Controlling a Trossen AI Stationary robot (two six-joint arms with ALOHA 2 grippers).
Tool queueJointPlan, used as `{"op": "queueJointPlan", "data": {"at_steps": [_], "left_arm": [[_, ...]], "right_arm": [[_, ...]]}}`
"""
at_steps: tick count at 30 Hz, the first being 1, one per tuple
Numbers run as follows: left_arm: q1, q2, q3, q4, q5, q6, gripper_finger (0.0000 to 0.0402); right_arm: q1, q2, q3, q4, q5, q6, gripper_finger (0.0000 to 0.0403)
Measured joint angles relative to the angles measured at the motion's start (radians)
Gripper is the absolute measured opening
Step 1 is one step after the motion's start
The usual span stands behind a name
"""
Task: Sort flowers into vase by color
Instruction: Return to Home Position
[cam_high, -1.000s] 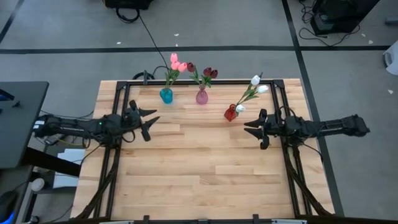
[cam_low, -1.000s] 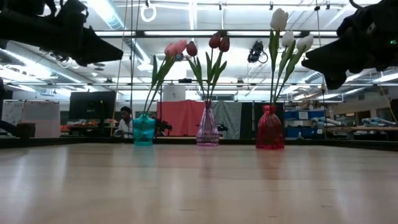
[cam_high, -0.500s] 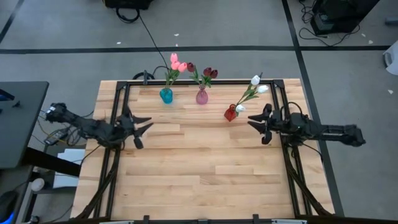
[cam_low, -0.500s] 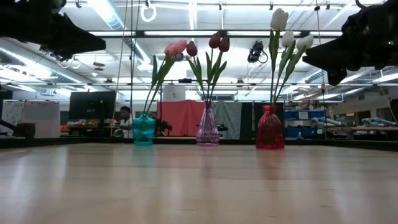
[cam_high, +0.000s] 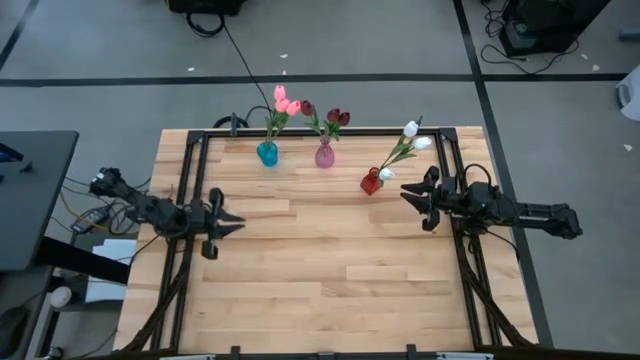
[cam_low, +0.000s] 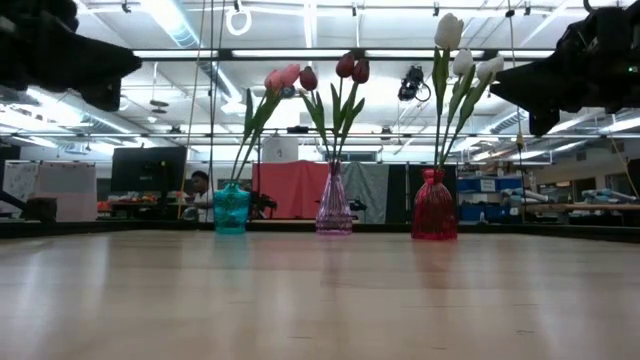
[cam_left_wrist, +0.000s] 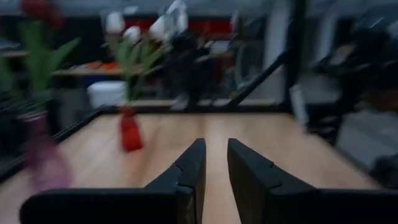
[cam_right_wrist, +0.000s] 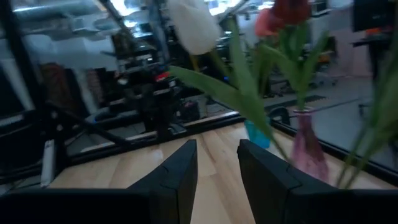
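Note:
Three small vases stand on their bases near the table's far edge. A teal vase (cam_high: 267, 153) holds the pink tulips (cam_high: 285, 101), a pink glass vase (cam_high: 325, 155) holds the maroon tulips (cam_high: 335, 117), and a red vase (cam_high: 370, 181) holds the white tulips (cam_high: 412, 137). All stems stick into the vase necks. My left gripper (cam_high: 232, 222) hovers over the table's left part, far from the vases, with a narrow gap between its fingers (cam_left_wrist: 214, 149). My right gripper (cam_high: 405, 196) hovers just right of the red vase, open (cam_right_wrist: 217, 149), with nothing between its fingers.
A black frame rail (cam_high: 330, 131) runs along the far edge behind the vases, and side rails (cam_high: 455, 160) border the table's left and right. Bare wood (cam_high: 320, 270) lies across the middle and near parts. A person (cam_low: 201, 192) sits in the room beyond the table.
My left arm has drawn back toward the table's near edge, away from the vases. My right gripper has shifted slightly toward the far edge beside the red vase. The vases and tulips have stayed where they were.

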Motion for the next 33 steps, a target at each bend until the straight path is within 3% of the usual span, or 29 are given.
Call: {"op": "queueJointPlan", "data": {"at_steps": [6,11,33], "left_arm": [[0.003,-0.027,-0.045,0.121,0.177,-0.004,0.0041],[0.003,-0.027,-0.045,0.198,0.286,0.0,0.002],[0.003,-0.026,-0.045,0.191,0.277,-0.001,0.0017]], "right_arm": [[0.0,0.002,0.0,0.001,0.117,0.094,0.013],[0.0,0.008,0.0,0.002,0.111,0.099,0.013],[0.0,0.008,0.0,0.001,0.109,0.097,0.013]]}}
